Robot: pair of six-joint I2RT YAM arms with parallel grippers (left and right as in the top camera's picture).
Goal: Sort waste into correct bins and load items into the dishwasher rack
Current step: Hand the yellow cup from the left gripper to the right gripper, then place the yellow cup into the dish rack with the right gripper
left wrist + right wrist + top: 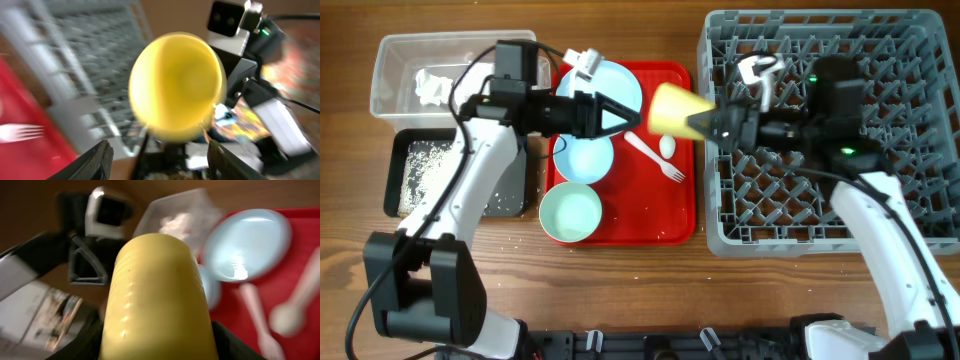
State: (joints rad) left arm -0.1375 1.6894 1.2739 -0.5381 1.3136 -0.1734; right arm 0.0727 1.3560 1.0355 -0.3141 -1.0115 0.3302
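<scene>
**Near**
- Mint-green bowl (570, 213) — upright at the near left of the red tray (660, 225). It plays no part in this step.
- Black tray (398, 175) — on the tabletop (350, 200) left of the red tray, scattered with crumbs.

**Middle**
- Fork (655, 158) and spoon (667, 145) lie flat mid-tray, just right of the small pale bowl (588, 158). Both sit below the cup and apart from it.
- Yellow cup (678, 108) — in the air over the red tray's right edge, on its side. Its wide mouth faces left and its narrow base faces the dishwasher rack (760, 215). It is not yet in the rack.
- Right gripper (712, 122) — jaws closed on the cup's narrow end.
  - Judged step: carry the cup right and set it in the rack.
  - The taper could let it slide out mouth-first, so grip firmly.
  - Turn the mouth downward before lowering.
  - Choose a free cell between pegs, and seat the cup before letting go.
- Left gripper (625, 115) — jaws wide, tips just beside the cup's rim, holding nothing.
  - It is best drawn back leftward, clear of the rim, before the right arm swings. A brush there could tip the cup in its grip.

**Far**
- Pale blue plate (615, 85) — at the far end of the red tray, partly under the left arm.
- Clear tub (390, 60) — far left, with crumpled napkins (432, 85) inside.
</scene>
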